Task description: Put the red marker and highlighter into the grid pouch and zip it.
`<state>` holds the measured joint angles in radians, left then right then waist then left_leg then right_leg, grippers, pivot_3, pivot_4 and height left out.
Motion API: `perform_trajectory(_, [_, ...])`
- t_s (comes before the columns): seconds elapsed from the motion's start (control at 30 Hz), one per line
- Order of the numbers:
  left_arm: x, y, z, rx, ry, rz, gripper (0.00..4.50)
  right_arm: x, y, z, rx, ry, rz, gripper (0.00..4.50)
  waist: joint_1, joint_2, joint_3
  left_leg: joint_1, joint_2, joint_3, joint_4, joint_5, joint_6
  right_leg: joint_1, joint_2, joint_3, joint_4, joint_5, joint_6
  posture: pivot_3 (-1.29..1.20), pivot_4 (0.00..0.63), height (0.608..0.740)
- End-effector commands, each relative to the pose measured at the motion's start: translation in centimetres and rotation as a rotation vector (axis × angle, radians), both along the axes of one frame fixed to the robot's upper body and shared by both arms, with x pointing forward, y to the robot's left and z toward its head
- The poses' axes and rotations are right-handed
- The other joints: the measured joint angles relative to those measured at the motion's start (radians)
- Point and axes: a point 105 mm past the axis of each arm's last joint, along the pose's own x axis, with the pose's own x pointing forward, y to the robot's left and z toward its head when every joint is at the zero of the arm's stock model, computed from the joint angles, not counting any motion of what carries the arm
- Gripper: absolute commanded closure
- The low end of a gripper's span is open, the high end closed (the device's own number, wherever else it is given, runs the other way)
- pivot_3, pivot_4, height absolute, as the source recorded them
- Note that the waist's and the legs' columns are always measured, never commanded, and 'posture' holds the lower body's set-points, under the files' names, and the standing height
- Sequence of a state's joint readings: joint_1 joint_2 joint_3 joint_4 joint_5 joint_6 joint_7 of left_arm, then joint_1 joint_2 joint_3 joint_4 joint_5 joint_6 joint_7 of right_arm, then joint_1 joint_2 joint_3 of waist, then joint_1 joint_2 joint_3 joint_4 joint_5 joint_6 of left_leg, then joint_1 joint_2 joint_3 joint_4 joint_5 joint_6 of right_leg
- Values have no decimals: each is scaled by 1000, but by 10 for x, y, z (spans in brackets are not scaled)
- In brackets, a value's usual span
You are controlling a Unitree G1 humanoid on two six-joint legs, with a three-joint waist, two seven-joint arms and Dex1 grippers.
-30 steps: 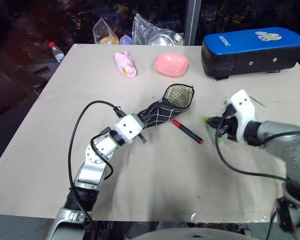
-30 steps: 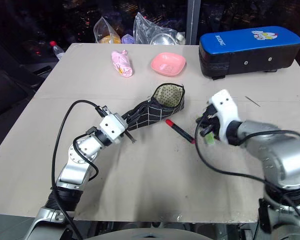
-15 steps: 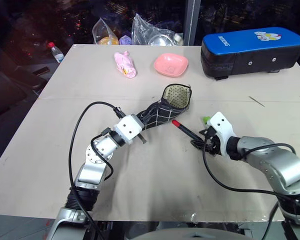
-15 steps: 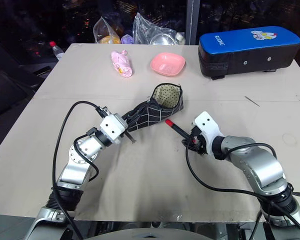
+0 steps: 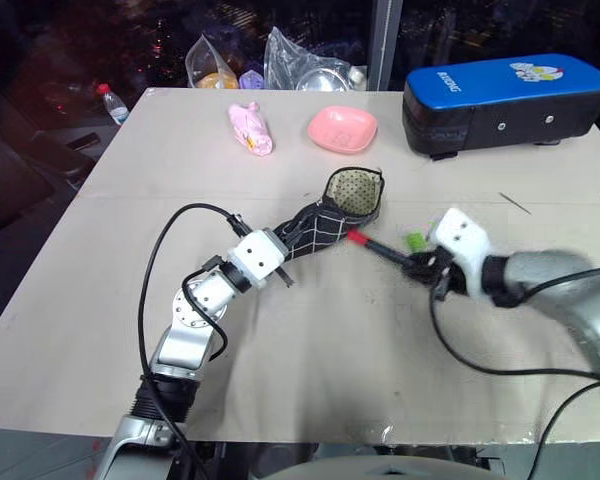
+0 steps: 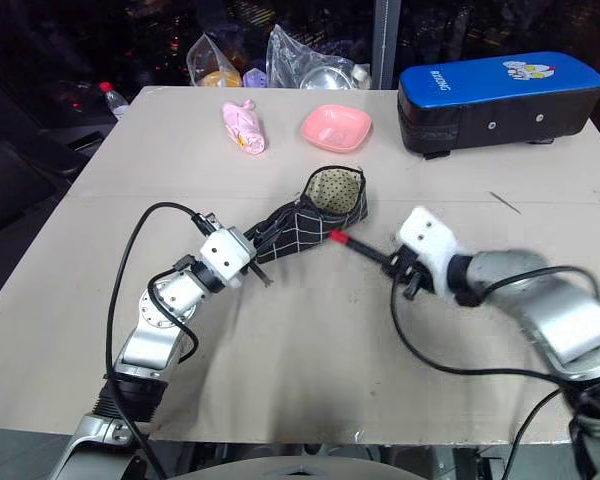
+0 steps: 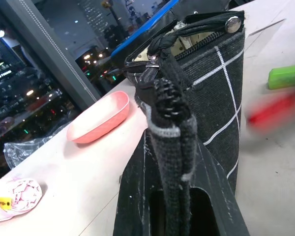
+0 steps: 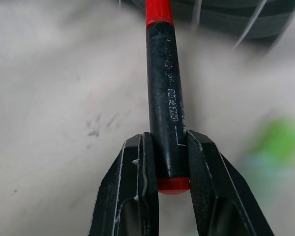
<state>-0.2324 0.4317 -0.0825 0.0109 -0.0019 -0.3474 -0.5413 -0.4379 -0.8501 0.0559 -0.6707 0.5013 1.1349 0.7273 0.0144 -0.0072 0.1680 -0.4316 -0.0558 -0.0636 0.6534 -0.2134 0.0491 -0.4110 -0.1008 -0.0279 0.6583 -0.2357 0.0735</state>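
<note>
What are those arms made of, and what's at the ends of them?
Both arms are silver-grey metal with rounded joints. Each wrist carries a white boxy block, and a loose black cable loops alongside. The left tool and right tool each have two black wedge-shaped fingers, scuffed pale along the edges.

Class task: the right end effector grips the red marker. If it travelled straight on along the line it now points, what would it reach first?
Probably the grid pouch: the red marker in the right end effector aims at its side just below the open mouth, though depth is uncertain.

Both arms are silver-grey metal with rounded joint housings and looping black cables, each ending in a white wrist block and a black two-fingered hand, left hand (image 5: 280, 262) and right hand (image 5: 417, 265).
</note>
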Motion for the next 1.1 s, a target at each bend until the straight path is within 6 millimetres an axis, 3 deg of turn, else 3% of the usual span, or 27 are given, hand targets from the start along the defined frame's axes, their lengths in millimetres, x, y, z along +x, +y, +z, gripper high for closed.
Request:
perform_trajectory(0.03, [-2, -1, 9, -5, -37, -10, 4500, -29, -23, 48, -55, -15, 155, 4209, 3, 1, 1, 0, -1, 0, -1, 0, 0, 0, -1, 0, -1, 0, 0, 0, 150, 726])
perform_trajectory(0.13, [-1, -5, 10, 10, -45, -32, 4500, -27, -36, 80, -91, -120, 190, 4209, 1, 0, 1, 0, -1, 0, -1, 0, 1, 1, -2, -1, -3, 0, 0, 0, 150, 726])
perform_trajectory(0.27, [-1, -12, 10, 44, -63, -75, 4500, 3, -38, 105, -166, -349, 163, 4209, -6, 0, 1, 1, 1, 3, -1, -1, 1, 1, -1, 1, -2, 0, 0, 0, 150, 726])
perform_trajectory(0.47, [-3, -23, 8, 85, -84, -130, 4500, 36, -42, 83, -463, -480, 258, 4209, 0, 0, 2, -1, 0, 4, 0, -1, 1, -1, -2, 2, -3, 0, 1, 0, 150, 726])
perform_trajectory(0.7, [-7, -32, 6, 130, -107, -171, 4500, 53, -31, 75, -591, -553, 372, 4209, -1, 0, 2, 0, -1, 4, -1, 1, -1, -1, -2, 3, -2, 0, 1, 0, 150, 726])
perform_trajectory(0.97, [-8, -40, 9, 138, -125, -197, 4500, 68, -4, 63, -786, -681, 575, 4209, -3, 0, 2, 0, -1, 4, -1, 0, 0, -2, -1, 3, -1, 0, 0, 0, 150, 726])
perform_trajectory(1.1, [-7, -40, 9, 137, -126, -202, 4500, 73, 23, 58, -766, -763, 679, 4209, -4, 0, 2, 0, -1, 4, -1, 2, -3, -2, -1, 3, -1, 0, 0, 0, 150, 726])
